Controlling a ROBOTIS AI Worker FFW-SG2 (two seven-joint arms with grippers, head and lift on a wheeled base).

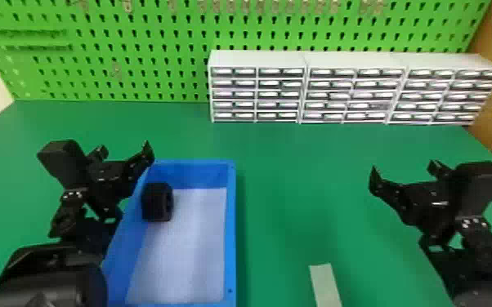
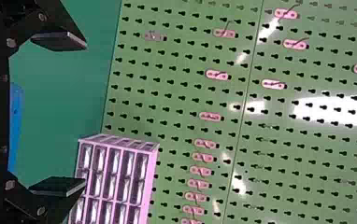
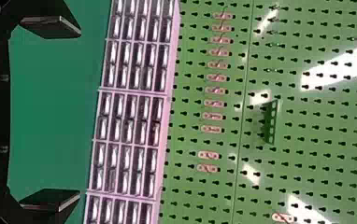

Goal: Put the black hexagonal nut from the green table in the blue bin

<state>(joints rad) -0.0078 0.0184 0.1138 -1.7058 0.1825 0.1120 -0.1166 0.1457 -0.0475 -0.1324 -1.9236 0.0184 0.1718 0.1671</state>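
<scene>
Left hand (image 1: pixel 124 150), right hand (image 1: pixel 404 169): agape

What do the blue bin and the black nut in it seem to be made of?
The blue bin looks like smooth plastic, judging by its evenly blue walls and moulded rim. The black nut looks matte, showing little shine: perhaps plastic, though coated metal is possible.
</scene>
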